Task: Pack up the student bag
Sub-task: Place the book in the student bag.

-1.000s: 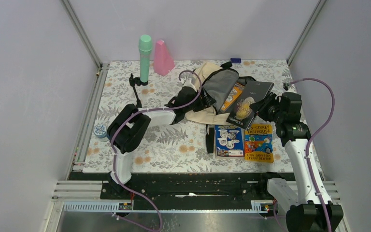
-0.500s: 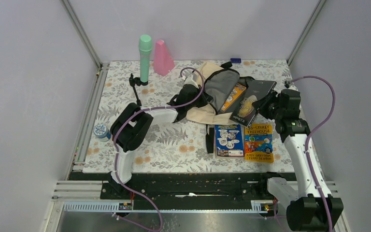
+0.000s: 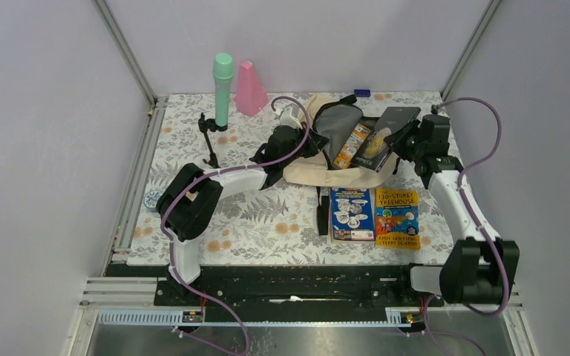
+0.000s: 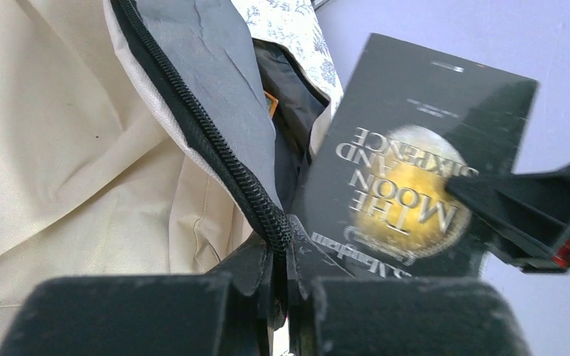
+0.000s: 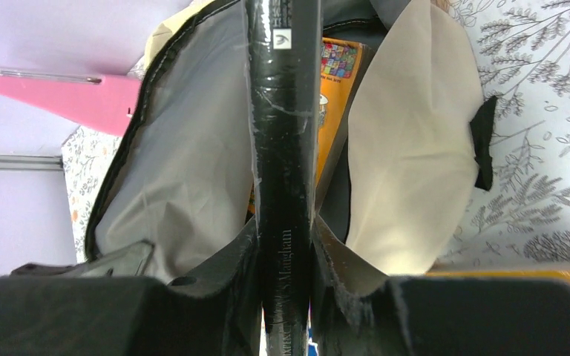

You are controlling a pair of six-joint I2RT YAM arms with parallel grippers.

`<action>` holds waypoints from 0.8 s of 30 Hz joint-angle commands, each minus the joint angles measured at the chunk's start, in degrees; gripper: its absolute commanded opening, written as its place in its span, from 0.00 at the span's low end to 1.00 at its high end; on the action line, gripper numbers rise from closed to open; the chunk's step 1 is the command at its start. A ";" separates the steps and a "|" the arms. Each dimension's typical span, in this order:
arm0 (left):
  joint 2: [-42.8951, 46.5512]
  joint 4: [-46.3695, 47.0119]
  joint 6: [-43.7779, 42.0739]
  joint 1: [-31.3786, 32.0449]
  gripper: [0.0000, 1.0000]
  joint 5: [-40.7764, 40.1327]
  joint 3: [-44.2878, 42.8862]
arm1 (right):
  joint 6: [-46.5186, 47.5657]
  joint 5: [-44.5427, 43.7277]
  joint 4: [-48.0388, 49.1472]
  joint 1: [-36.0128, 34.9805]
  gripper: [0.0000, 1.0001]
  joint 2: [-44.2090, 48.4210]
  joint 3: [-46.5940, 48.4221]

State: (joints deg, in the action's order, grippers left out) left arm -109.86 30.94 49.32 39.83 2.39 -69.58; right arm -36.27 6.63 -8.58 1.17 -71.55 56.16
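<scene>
Student bag [image 3: 319,176] sits mid-back on the surface [image 3: 252,222], its zipper rim [image 4: 215,159] newly pinched by the left fingers [image 4: 246,265], mouth held open as right fingers [image 5: 219,263] clamping the black book [image 3: 387,127] swing closer.

I'm looking into a robotics lab cell: plain pale walls [image 3: 37,148], bare aluminium posts [image 3: 125,50], a black mounting rail [image 3: 289,285], and a floral-topped bench [image 3: 267,222].

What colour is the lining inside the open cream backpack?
Grey lining of the cream fabric backpack, edged by black zipper trim; right wrist view shows it best.
</scene>
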 commanded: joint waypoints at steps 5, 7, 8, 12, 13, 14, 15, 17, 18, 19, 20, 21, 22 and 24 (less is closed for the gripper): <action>2.87 5.84 -2.35 -0.27 0.00 1.26 -0.47 | -4.78 8.79 13.68 0.19 0.00 -11.09 7.29; 2.65 6.54 -2.70 -0.42 0.00 2.10 -0.57 | -5.77 11.69 11.73 0.15 0.00 -13.26 8.80; 2.56 6.85 -2.96 -0.46 0.00 2.39 -0.50 | -6.43 12.61 11.63 0.23 0.00 -13.85 8.71; 2.34 8.03 -3.48 -0.50 0.00 3.41 -0.29 | -7.37 12.65 10.04 0.15 0.00 -16.33 7.53; 2.36 8.08 -3.63 -0.50 0.00 3.68 -0.34 | -7.34 12.61 7.52 0.09 0.00 -17.53 7.96; 2.31 8.25 -3.85 -0.54 0.00 3.88 -0.37 | -7.39 12.65 5.96 0.07 0.00 -18.60 8.27; 2.31 8.33 -4.07 -0.50 0.00 4.00 -0.31 | -7.48 12.59 5.07 0.09 0.00 -19.49 8.36; 2.45 8.63 -4.45 -0.55 0.00 4.12 -0.29 | -7.93 11.80 4.54 0.07 0.00 -20.76 7.91; 2.43 8.83 -4.61 -0.58 0.00 4.23 -0.28 | -8.17 11.35 4.45 -0.06 0.00 -21.35 7.72; 2.44 8.80 -4.73 -0.58 0.00 4.39 -0.29 | -8.39 11.04 4.39 -0.17 0.00 -22.08 7.70; 2.38 8.74 -4.82 -0.60 0.00 4.57 -0.41 | -8.53 10.96 4.44 -0.21 0.00 -22.84 7.87; 2.33 8.70 -4.91 -0.55 0.00 4.74 -0.50 | -8.63 11.02 4.35 -0.42 0.00 -23.66 8.25; 2.37 8.77 -5.01 -0.55 0.00 4.87 -0.48 | -8.64 11.09 4.13 -0.72 0.00 -24.35 8.71; 2.29 8.87 -5.24 -0.55 0.00 4.91 -0.51 | -8.37 10.68 3.39 -0.90 0.00 -26.10 10.25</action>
State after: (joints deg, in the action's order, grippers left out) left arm -109.86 33.21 45.50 39.68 6.13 -69.58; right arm -45.10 17.91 -4.80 1.13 -94.43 62.70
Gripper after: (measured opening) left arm 0.022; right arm 0.288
